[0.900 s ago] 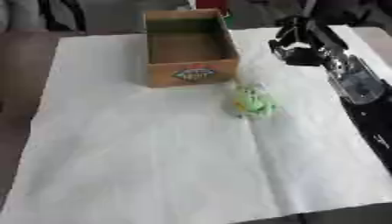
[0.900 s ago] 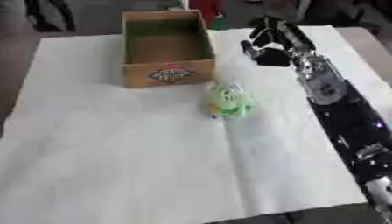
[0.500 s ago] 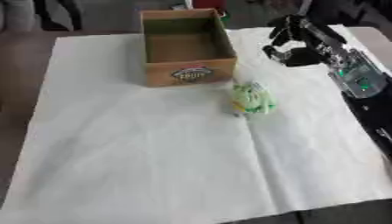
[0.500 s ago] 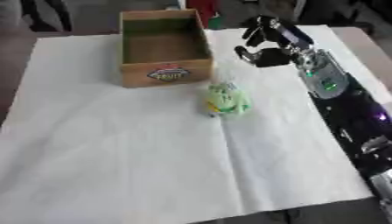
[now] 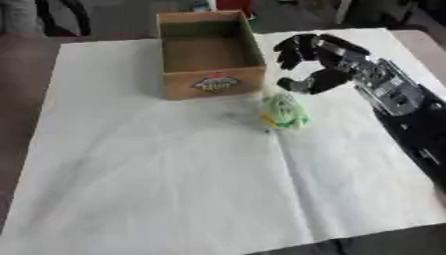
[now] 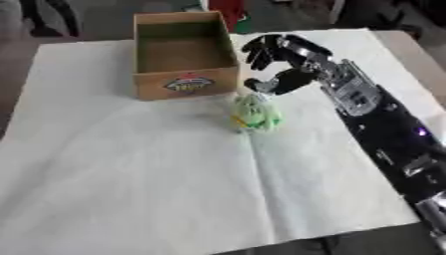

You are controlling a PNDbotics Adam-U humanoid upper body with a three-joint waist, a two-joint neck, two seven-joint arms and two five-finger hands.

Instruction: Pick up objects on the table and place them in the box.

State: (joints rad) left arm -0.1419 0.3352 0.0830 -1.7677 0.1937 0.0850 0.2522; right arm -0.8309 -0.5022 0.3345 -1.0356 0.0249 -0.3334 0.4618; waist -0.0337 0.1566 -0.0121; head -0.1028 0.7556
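A small green and yellow toy (image 5: 284, 112) lies on the white table cover, just in front of the box's near right corner. The cardboard box (image 5: 211, 83) stands open at the back centre, a diamond-shaped label on its front wall; its inside looks empty. My right hand (image 5: 312, 61) hovers just above and behind the toy, beside the box's right wall, fingers spread and thumb apart, holding nothing. My left hand shows in neither view.
The white cover (image 5: 174, 179) spreads wide in front and to the left. A red object (image 6: 228, 10) stands behind the box at the table's far edge. My right forearm (image 6: 383, 134) runs along the right side.
My right hand has moved left and toward me, from the far right edge to just above the toy, with its fingers spreading. The toy and the box have not moved.
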